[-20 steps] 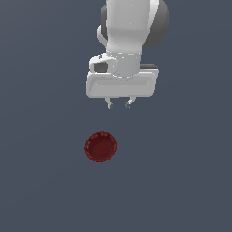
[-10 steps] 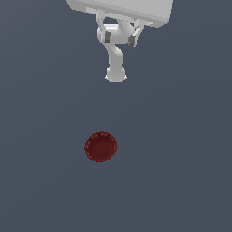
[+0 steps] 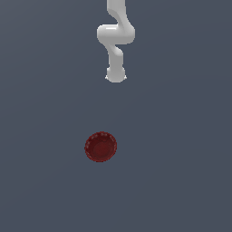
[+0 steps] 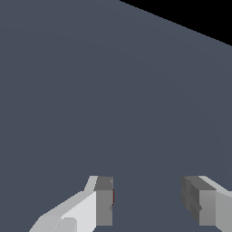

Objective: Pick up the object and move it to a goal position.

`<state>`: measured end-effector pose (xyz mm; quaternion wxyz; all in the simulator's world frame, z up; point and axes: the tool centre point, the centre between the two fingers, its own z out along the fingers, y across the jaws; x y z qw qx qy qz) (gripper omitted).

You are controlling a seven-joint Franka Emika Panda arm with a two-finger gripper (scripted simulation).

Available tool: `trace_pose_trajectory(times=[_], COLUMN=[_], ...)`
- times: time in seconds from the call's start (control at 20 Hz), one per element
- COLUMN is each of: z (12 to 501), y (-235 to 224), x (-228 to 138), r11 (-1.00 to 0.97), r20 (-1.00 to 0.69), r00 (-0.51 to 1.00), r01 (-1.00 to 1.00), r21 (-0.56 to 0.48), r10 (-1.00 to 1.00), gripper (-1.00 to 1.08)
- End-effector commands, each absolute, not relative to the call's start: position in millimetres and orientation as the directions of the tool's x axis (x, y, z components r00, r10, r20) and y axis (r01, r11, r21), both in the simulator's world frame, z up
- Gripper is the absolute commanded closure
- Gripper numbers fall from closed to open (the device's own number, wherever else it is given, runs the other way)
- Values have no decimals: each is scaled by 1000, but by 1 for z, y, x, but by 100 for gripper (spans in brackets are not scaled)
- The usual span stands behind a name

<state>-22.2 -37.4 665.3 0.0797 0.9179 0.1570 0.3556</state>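
The dark red round dish (image 3: 100,146) with a beaded rim lies flat on the grey floor, below the middle of the exterior view. Only the white arm (image 3: 115,38) and its base show there; the gripper is out of that frame past the top edge. In the wrist view my gripper (image 4: 148,195) is open with nothing between its two grey fingers (image 4: 104,199). A thin red sliver (image 4: 113,196) shows at the edge of one finger; the rest of the dish is hidden.
The plain grey floor (image 3: 181,172) fills both views. The arm's base (image 3: 115,74) stands beyond the dish. A black area (image 4: 199,18) lies past the floor's edge in the wrist view.
The gripper has moved from the upper part of the exterior view out past its top edge. The arm's lower links and base are now uncovered. The dish has not moved.
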Motion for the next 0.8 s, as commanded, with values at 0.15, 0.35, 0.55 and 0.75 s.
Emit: trace_pose_trajectory(times=[0.15, 0.35, 0.55, 0.75], z=[720, 740, 745, 732], y=[-84, -126, -171, -217], x=[-50, -65, -72, -70], r11=[-938, -941, -945, -948], r20=[702, 744, 777, 799], r00=[622, 578, 547, 529], r01=[240, 248, 261, 280], r21=[251, 229, 196, 152], r10=[347, 334, 312, 284], gripper=[-20, -20, -20, -20])
